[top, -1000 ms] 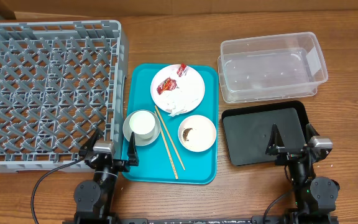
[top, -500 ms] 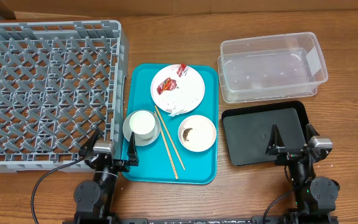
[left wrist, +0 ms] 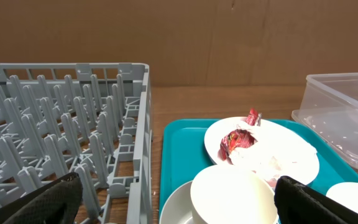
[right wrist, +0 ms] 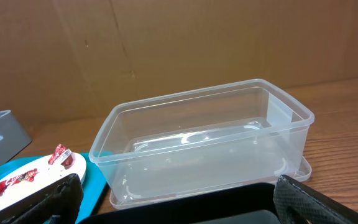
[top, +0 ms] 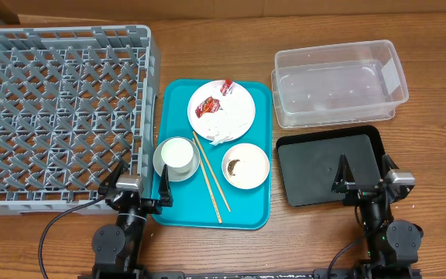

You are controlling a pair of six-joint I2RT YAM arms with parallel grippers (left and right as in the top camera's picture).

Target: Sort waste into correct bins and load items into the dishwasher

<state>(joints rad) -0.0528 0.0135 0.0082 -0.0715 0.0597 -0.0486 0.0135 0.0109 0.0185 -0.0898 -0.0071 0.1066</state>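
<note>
On the teal tray [top: 178, 97] lies a round white plate [top: 238, 116] with red-and-white wrappers [top: 207, 106] and a crumpled white napkin [top: 221, 132]. A white cup [top: 176, 153] stands in a bowl [top: 162, 167]. A second bowl [top: 245, 165] holds a dark brown lump. Two chopsticks [top: 210, 173] lie between them. The grey rack [top: 56, 108] is at the left, the clear tub [top: 339, 81] and the black tray [top: 324, 164] at the right. My left gripper [top: 135, 190] is open at the teal tray's near left corner. My right gripper [top: 365, 178] is open over the black tray's near edge.
A cardboard wall stands behind the table. In the left wrist view the rack [left wrist: 67, 124] is left, the cup [left wrist: 232, 196] just ahead and the plate [left wrist: 272, 152] beyond. In the right wrist view the tub [right wrist: 204, 143] is ahead.
</note>
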